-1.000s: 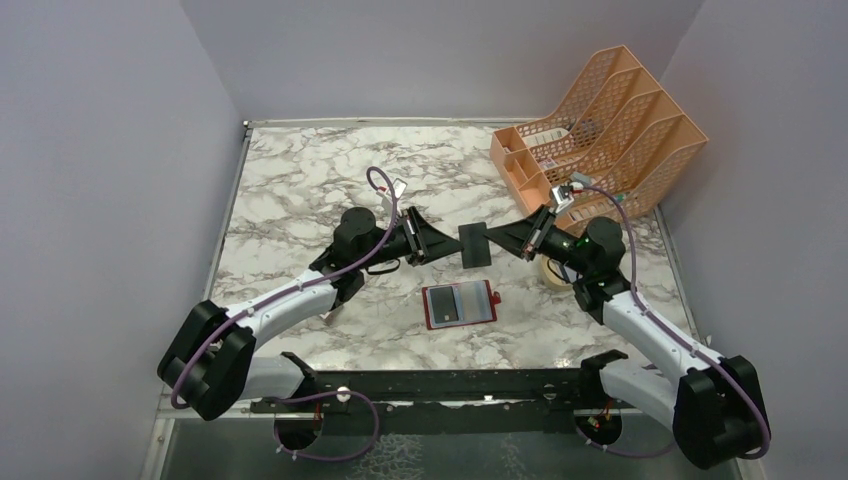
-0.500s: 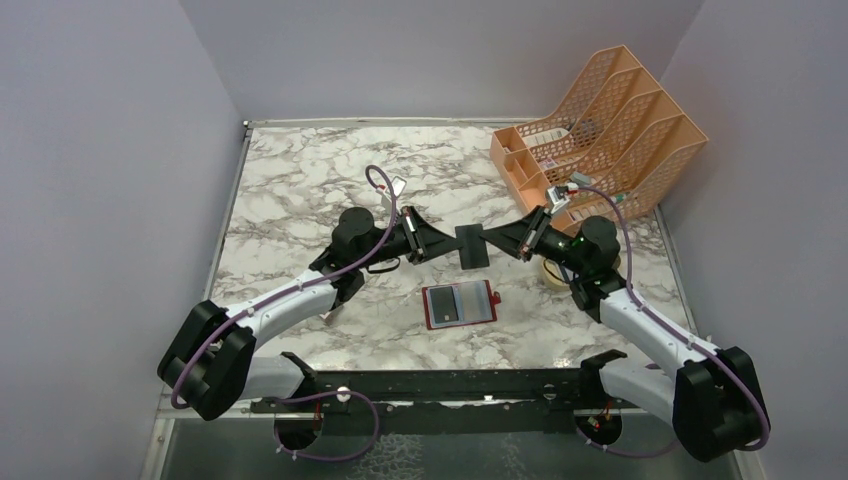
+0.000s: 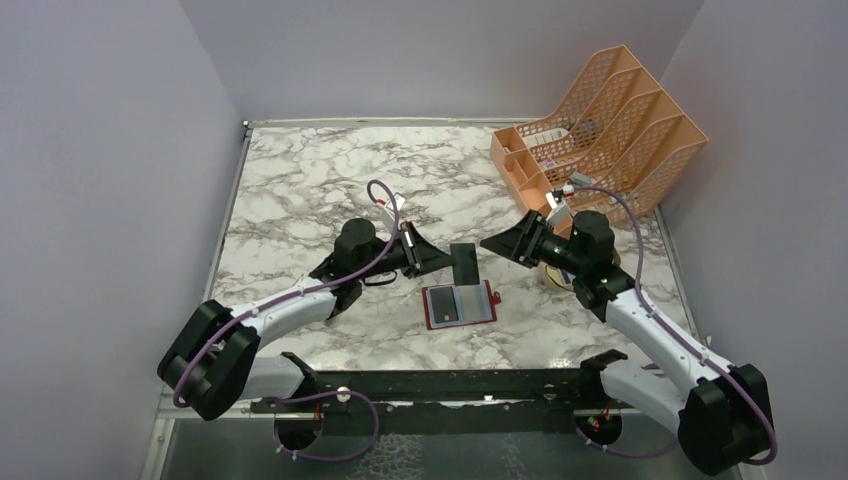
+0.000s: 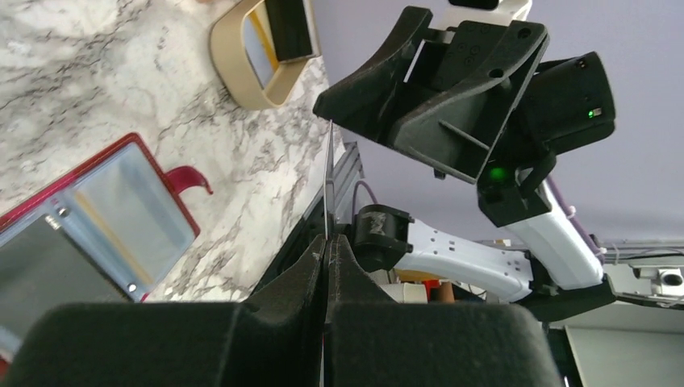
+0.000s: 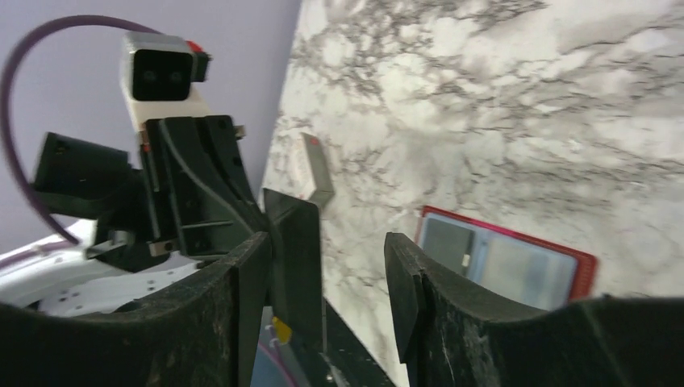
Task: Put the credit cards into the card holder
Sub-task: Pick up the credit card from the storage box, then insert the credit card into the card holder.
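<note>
**One Thin Grip Above an Unpinned Card Holder**

The left gripper (image 3: 438, 262) is pinching a credit card (image 3: 463, 263) by one edge, jaws shut tight on it. It is holding the card on edge in the air, just above the card holder (image 3: 458, 305) in the frame. The holder is lying open, pockets up, at the centre of the top view on the marble table (image 3: 300, 190). The right gripper (image 3: 495, 243) is sitting just right of the card, near it but apart, its fingers standing spread and gripping nothing.

The grip is probably the weakest point. In the left wrist view the card is showing as a thin line with only its near edge between the pads. It is likely to pivot or slip once its free edge starts pressing into a slot.

Nothing is pinning the holder down, so a slanted push risks sliding it across the marble, or sending the card skating over the clear pocket. The slot mouths are too small to make out here, so alignment is looking uncertain. The right fingers are also sitting close enough that a wide swing by the left arm could be clipping them.
</note>
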Controlling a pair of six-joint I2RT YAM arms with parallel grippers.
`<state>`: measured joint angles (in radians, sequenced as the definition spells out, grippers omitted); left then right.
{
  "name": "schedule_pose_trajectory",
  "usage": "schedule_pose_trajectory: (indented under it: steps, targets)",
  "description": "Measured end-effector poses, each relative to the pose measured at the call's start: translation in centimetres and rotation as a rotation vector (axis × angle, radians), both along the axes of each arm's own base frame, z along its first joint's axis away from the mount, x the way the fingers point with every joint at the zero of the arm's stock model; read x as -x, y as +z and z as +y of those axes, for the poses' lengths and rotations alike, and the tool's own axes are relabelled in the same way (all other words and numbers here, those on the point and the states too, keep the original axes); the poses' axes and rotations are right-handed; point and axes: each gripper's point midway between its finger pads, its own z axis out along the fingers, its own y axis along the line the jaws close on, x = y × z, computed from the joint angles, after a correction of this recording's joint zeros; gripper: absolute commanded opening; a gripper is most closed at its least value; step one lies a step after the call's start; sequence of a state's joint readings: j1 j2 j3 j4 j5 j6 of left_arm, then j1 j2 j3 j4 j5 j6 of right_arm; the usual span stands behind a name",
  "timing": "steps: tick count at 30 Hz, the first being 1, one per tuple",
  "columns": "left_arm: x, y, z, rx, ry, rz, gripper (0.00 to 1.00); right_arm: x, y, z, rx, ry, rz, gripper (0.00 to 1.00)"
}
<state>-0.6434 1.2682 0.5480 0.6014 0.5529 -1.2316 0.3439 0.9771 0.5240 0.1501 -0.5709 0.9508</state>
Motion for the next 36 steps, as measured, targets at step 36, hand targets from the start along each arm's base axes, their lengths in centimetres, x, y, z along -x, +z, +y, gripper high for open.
schedule_pose_trajectory:
  steps: [36]
  targets:
    - [1.8,-13.3,2.5,-0.439,-0.101,0.141,0.00,1.4,-16.7,-3.1,0.882,0.136,0.239,0.38]
